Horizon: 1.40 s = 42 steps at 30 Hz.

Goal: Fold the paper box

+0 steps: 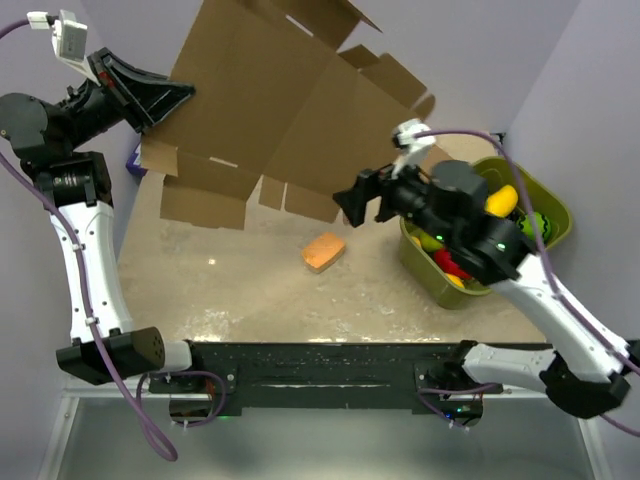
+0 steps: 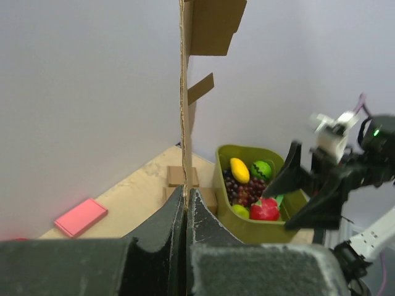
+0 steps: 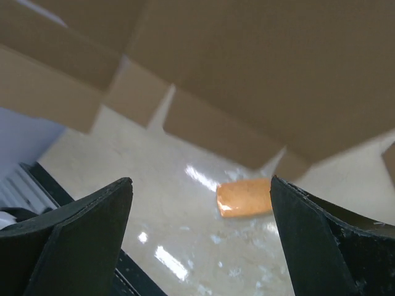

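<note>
The paper box (image 1: 290,100) is a large flat brown cardboard sheet with flaps and tabs, held up tilted above the back of the table. My left gripper (image 1: 185,95) is shut on its left edge. In the left wrist view the sheet (image 2: 183,92) rises edge-on from between my closed fingers (image 2: 186,197). My right gripper (image 1: 350,205) stands open just off the sheet's lower right flaps, apart from them. In the right wrist view the sheet (image 3: 247,61) fills the top, and nothing lies between the wide jaws of that gripper (image 3: 200,185).
An orange block (image 1: 324,250) lies on the table under the sheet, also in the right wrist view (image 3: 244,197). A green bin (image 1: 555,205) of toy fruit stands at the right. Two small brown boxes (image 2: 182,176) and a pink flat pad (image 2: 80,217) sit at the back.
</note>
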Each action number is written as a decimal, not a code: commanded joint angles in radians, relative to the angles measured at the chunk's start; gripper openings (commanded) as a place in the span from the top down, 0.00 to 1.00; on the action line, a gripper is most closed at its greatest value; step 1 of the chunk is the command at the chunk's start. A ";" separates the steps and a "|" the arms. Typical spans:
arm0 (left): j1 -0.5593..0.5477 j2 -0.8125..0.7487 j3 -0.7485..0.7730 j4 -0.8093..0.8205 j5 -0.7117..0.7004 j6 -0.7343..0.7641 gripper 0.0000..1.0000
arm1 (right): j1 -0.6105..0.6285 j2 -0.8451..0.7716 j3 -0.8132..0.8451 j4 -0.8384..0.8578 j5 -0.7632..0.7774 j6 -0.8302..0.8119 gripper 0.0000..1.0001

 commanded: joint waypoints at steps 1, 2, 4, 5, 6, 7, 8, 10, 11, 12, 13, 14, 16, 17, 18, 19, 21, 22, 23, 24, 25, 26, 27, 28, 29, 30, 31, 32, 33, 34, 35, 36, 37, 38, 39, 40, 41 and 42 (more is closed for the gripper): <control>0.005 -0.036 0.014 0.099 0.106 -0.083 1.00 | 0.004 -0.094 0.090 -0.061 -0.039 -0.112 0.04; 0.005 -0.052 0.000 0.102 0.112 -0.078 1.00 | 0.004 -0.112 0.092 -0.046 -0.021 -0.121 0.04; 0.003 -0.073 -0.051 0.112 0.126 -0.073 1.00 | 0.004 -0.152 0.099 0.009 0.028 -0.178 0.04; 0.005 -0.096 -0.068 0.116 0.128 -0.070 1.00 | 0.004 -0.161 0.107 0.025 0.086 -0.218 0.04; 0.005 -0.107 -0.083 0.118 0.129 -0.069 1.00 | 0.004 -0.169 0.116 0.066 0.116 -0.235 0.04; 0.003 -0.125 -0.117 0.121 0.132 -0.069 1.00 | 0.002 -0.170 0.119 0.091 0.134 -0.255 0.04; 0.005 -0.134 -0.132 0.127 0.132 -0.066 1.00 | 0.004 -0.172 0.122 0.114 0.140 -0.300 0.04; 0.003 -0.150 -0.168 0.124 0.131 -0.064 1.00 | 0.002 -0.167 0.153 0.151 0.133 -0.336 0.05; 0.005 -0.154 -0.180 0.121 0.132 -0.057 1.00 | 0.004 -0.166 0.161 0.161 0.124 -0.367 0.05; 0.006 -0.159 -0.192 0.121 0.134 -0.053 1.00 | 0.005 -0.164 0.167 0.189 0.111 -0.385 0.05; 0.003 -0.173 -0.217 0.119 0.134 -0.049 1.00 | 0.005 -0.163 0.171 0.200 0.104 -0.404 0.05; 0.003 -0.179 -0.229 0.113 0.134 -0.037 1.00 | 0.005 -0.158 0.173 0.213 0.104 -0.436 0.05; 0.003 -0.199 -0.266 0.106 0.134 -0.026 1.00 | 0.004 -0.128 0.193 0.227 0.097 -0.470 0.05; 0.002 -0.205 -0.275 0.084 0.134 -0.005 1.00 | 0.005 -0.114 0.205 0.223 0.096 -0.496 0.05; 0.003 -0.210 -0.281 0.069 0.134 0.011 1.00 | 0.004 -0.101 0.230 0.218 0.099 -0.505 0.05; 0.002 -0.217 -0.290 0.052 0.132 0.025 1.00 | 0.005 -0.076 0.242 0.217 0.097 -0.514 0.05; 0.003 -0.220 -0.297 0.012 0.129 0.061 1.00 | 0.007 -0.063 0.257 0.230 0.093 -0.539 0.05; 0.003 -0.227 -0.307 0.006 0.129 0.066 1.00 | 0.007 -0.063 0.253 0.244 0.091 -0.548 0.05; 0.002 -0.227 -0.312 0.006 0.129 0.069 1.00 | 0.007 -0.063 0.248 0.259 0.097 -0.577 0.05; 0.000 -0.228 -0.323 0.006 0.129 0.069 1.00 | 0.008 -0.060 0.241 0.290 0.103 -0.592 0.04; -0.001 -0.231 -0.327 0.006 0.129 0.072 1.00 | 0.008 -0.052 0.250 0.296 0.116 -0.608 0.03; -0.006 -0.230 -0.330 0.006 0.131 0.074 1.00 | 0.008 -0.023 0.260 0.295 0.131 -0.637 0.03; -0.008 -0.230 -0.332 0.006 0.134 0.077 1.00 | 0.008 -0.006 0.294 0.289 0.143 -0.649 0.03; -0.011 -0.231 -0.332 0.006 0.134 0.075 1.00 | 0.008 0.017 0.311 0.289 0.154 -0.663 0.03; -0.014 -0.233 -0.333 0.006 0.135 0.080 1.00 | 0.008 0.040 0.331 0.286 0.163 -0.686 0.03; -0.014 -0.233 -0.333 0.004 0.137 0.082 1.00 | 0.008 0.091 0.380 0.275 0.169 -0.695 0.02; -0.017 -0.236 -0.333 0.003 0.137 0.083 1.00 | 0.007 0.118 0.407 0.267 0.180 -0.706 0.02; -0.020 -0.237 -0.335 0.000 0.137 0.088 1.00 | 0.007 0.145 0.435 0.261 0.195 -0.729 0.02; -0.020 -0.239 -0.338 0.000 0.138 0.089 1.00 | 0.005 0.200 0.496 0.241 0.199 -0.735 0.03; -0.021 -0.242 -0.338 -0.002 0.140 0.091 1.00 | 0.005 0.227 0.526 0.234 0.206 -0.744 0.03; -0.024 -0.243 -0.338 -0.002 0.141 0.092 1.00 | 0.005 0.259 0.558 0.223 0.211 -0.758 0.03; -0.024 -0.243 -0.338 -0.002 0.143 0.092 1.00 | 0.005 0.311 0.625 0.191 0.211 -0.766 0.04; -0.027 -0.243 -0.336 -0.002 0.144 0.094 1.00 | 0.005 0.337 0.656 0.178 0.208 -0.773 0.04; -0.028 -0.243 -0.333 -0.002 0.146 0.094 1.00 | 0.005 0.357 0.703 0.165 0.203 -0.787 0.05; -0.029 -0.245 -0.329 -0.002 0.151 0.094 1.00 | 0.005 0.389 0.719 0.148 0.200 -0.795 0.06; -0.032 -0.243 -0.327 -0.002 0.152 0.094 1.00 | 0.004 0.399 0.727 0.149 0.200 -0.807 0.07; -0.031 -0.243 -0.324 -0.002 0.154 0.095 1.00 | 0.004 0.405 0.730 0.154 0.203 -0.815 0.08; -0.032 -0.245 -0.320 -0.002 0.155 0.095 1.00 | 0.004 0.409 0.727 0.163 0.205 -0.822 0.14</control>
